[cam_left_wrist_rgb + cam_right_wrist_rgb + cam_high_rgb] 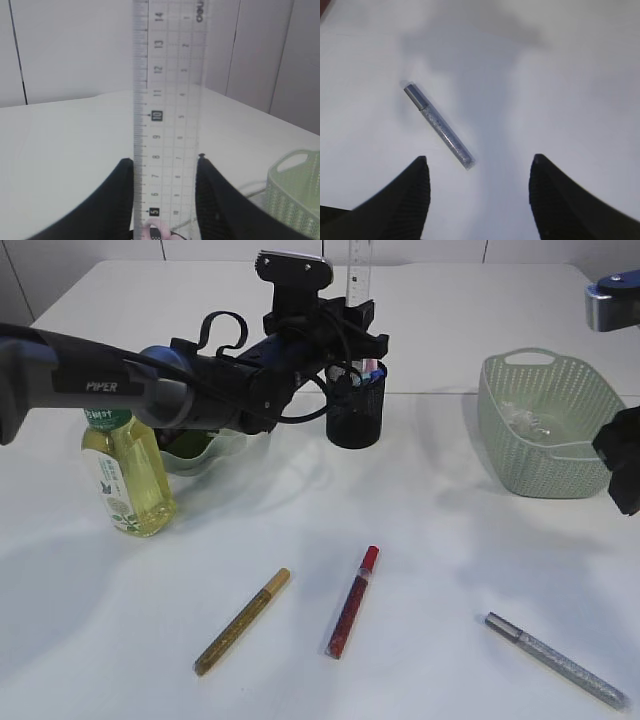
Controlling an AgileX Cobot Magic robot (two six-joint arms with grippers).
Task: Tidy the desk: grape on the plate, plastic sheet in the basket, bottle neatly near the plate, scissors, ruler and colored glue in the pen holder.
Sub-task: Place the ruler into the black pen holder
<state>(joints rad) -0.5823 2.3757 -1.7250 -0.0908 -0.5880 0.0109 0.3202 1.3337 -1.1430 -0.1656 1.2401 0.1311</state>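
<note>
My left gripper (358, 318) (166, 160) is shut on the clear ruler (360, 270) (169, 100). It holds the ruler upright over the black pen holder (355, 410), where pink scissors handles (155, 231) show. The right gripper (479, 159) (622, 465) hangs open and empty above the silver glue (440, 127) (555, 660). Gold glue (243, 620) and red glue (354, 602) lie on the table in front. The bottle (125, 475) stands beside the green plate (205, 452). My left arm hides the grape. The plastic sheet (525, 420) lies in the basket (545, 475).
The left arm stretches from the left edge across the plate to the pen holder. The basket (295, 195) stands at the right, close to the right gripper. The white table's back edge runs just behind the pen holder.
</note>
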